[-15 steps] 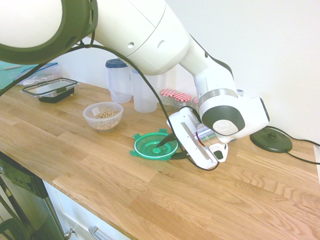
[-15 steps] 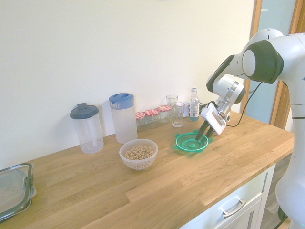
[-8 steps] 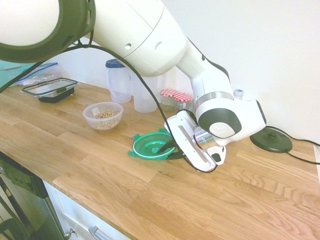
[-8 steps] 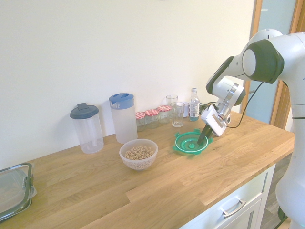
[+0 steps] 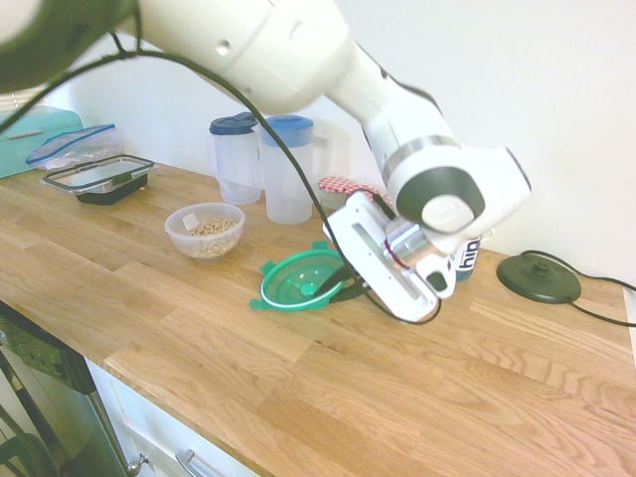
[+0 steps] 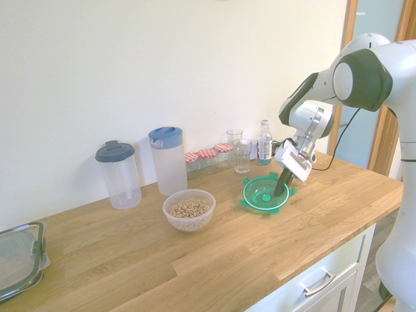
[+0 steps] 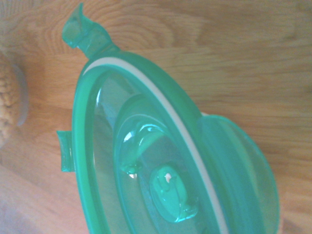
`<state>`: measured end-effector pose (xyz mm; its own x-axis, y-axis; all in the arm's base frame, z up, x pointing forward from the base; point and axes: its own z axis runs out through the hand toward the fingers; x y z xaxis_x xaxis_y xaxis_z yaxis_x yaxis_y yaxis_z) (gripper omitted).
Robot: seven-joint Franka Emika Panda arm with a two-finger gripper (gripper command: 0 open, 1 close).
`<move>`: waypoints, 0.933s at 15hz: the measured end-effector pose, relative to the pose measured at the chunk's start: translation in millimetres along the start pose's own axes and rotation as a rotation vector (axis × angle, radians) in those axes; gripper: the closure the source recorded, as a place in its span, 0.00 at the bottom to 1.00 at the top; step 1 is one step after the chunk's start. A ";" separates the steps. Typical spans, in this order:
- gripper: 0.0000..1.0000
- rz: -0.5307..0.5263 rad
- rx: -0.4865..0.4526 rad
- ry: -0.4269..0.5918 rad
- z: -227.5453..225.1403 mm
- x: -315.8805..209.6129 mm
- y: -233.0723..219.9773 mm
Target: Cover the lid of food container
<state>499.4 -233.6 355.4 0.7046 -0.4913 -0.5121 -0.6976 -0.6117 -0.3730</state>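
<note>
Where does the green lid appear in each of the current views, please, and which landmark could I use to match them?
First exterior view: just left of and below the centre, the lid at the gripper.
Second exterior view: right of centre, below the middle, right of the bowl of grains.
Wrist view: large, from upper left down to the bottom edge.
Shared landmark: the bowl of grains, cut off at the wrist view's left edge.

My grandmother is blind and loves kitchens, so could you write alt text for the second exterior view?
A robot's gripper pinches a tilted round green plastic lid at a wooden counter. Nearby sits an uncovered clear bowl of pale grains, with a blue-lidded pitcher and red-checked-lid jars behind.
</note>
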 end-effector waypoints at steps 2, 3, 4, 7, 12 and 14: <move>1.00 0.039 -0.100 0.077 -38.8 -44.8 -29.6; 1.00 0.060 -0.152 0.123 -52.0 -66.3 -45.3; 1.00 0.078 -0.206 0.165 -60.9 -85.9 -60.7; 1.00 0.106 -0.384 0.301 -86.4 -137.9 -90.7; 1.00 0.142 -0.609 0.551 -104.7 -150.0 -110.2; 1.00 0.150 -0.695 0.649 -91.9 -160.3 -145.9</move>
<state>500.2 -122.5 562.9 0.6946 -0.7139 0.0884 -0.7004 -0.6430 0.3099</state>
